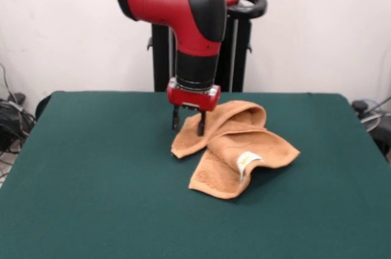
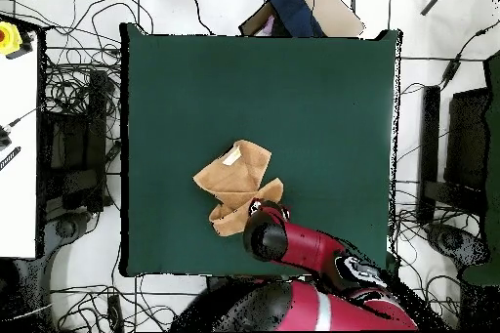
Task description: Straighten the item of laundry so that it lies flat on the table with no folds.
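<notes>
Table: dark green top point(image 1: 91, 198) fills the foreground of the front view; its near part is bare felt; overhead view shows it as a large square point(image 2: 322, 95)
Towel: orange-tan terry cloth point(image 1: 235, 149) lies crumpled near the middle of the table, folded over itself in several layers; a small white tag point(image 1: 247, 161) shows on the fold that faces the front camera; from above it reads as a bunched, irregular patch point(image 2: 234, 183)
Arm pose: red and black arm point(image 1: 183, 2) comes down nearly upright, wrist vertical, red cuff directly above the fingers; from above the arm point(image 2: 303, 246) reaches in from the robot's edge of the table
Gripper: two dark fingers point(image 1: 188, 121) point straight down with a visible gap between them, released, nothing between them; tips stand at the towel's edge farthest from the tag, just beside or touching the cloth, cannot tell which
Edges and room: towel is well apart from every table edge; wide open felt on all sides, more so on the side away from the robot
Floor: cables point(image 2: 68, 46) lie beyond the table's sides
</notes>
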